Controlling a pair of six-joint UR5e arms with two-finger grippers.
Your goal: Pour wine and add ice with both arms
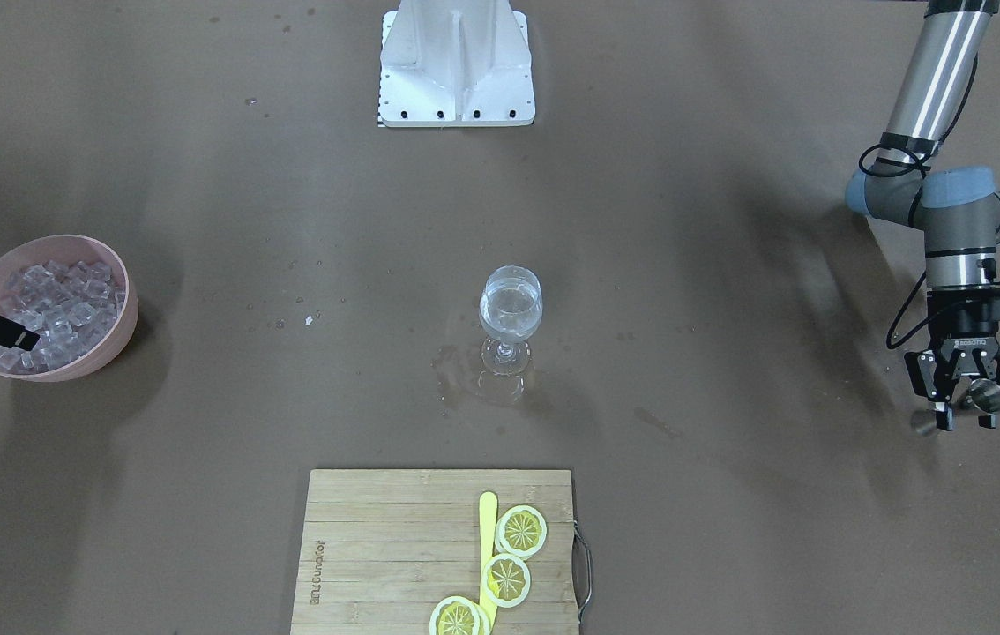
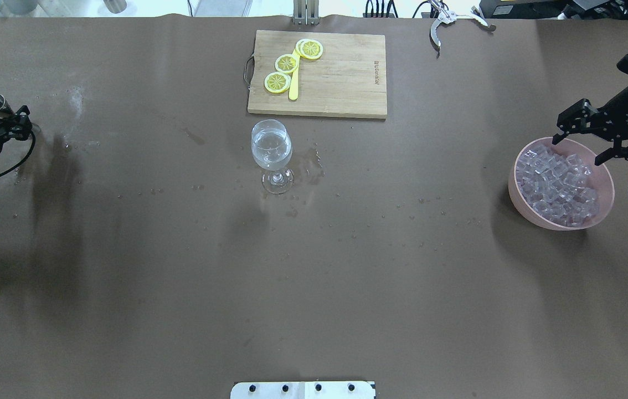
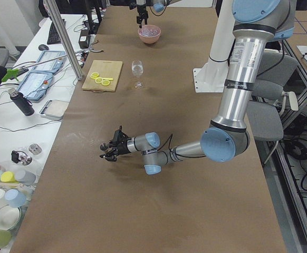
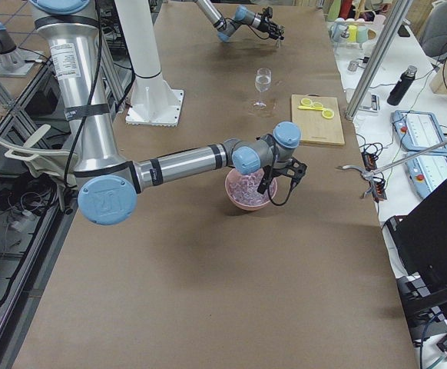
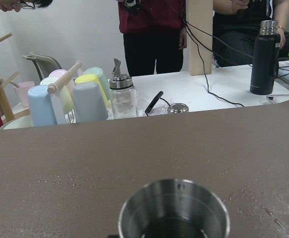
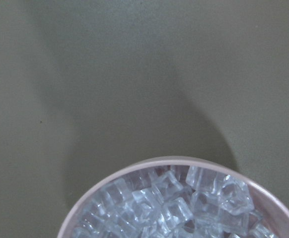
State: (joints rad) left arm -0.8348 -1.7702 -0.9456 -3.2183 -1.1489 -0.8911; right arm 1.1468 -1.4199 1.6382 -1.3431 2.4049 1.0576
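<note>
Wine (image 1: 511, 304): clear liquid inside wine glass (image 1: 509, 331), table centre; glass upright, approx. half full
Spill (image 1: 458, 375): wet patch touching glass foot, on robot's right side
Ice (image 2: 557, 185): many clear cubes heaped in pink bowl (image 2: 514, 192), far out on robot's right, well apart from glass; no cube evident in glass
R gripper (image 2: 578, 148): fingers spread wide, nothing between them; hangs over bowl's far rim, tips angled down toward cubes; contact w/ ice cannot be told
L gripper (image 1: 966, 409): still closing around small steel cup (image 1: 987, 395), cup upright, mouth up; low at robot's far left, well apart from glass; whether cup rests on table cannot be told
Other items: cutting board (image 1: 394, 547) w/ lemon slices (image 1: 521, 530), across table from robot, just beyond glass
Step in hand (judged): pour looks done, since glass holds liquid & cup is parked upright; ice pick-up is the current step
Next move (judged): R arm lowers into heap, closes on one cube, carries it across to glass, releases low over the rim; cubes look slick & packed, so a centred pinch on a single top cube is needed
</note>
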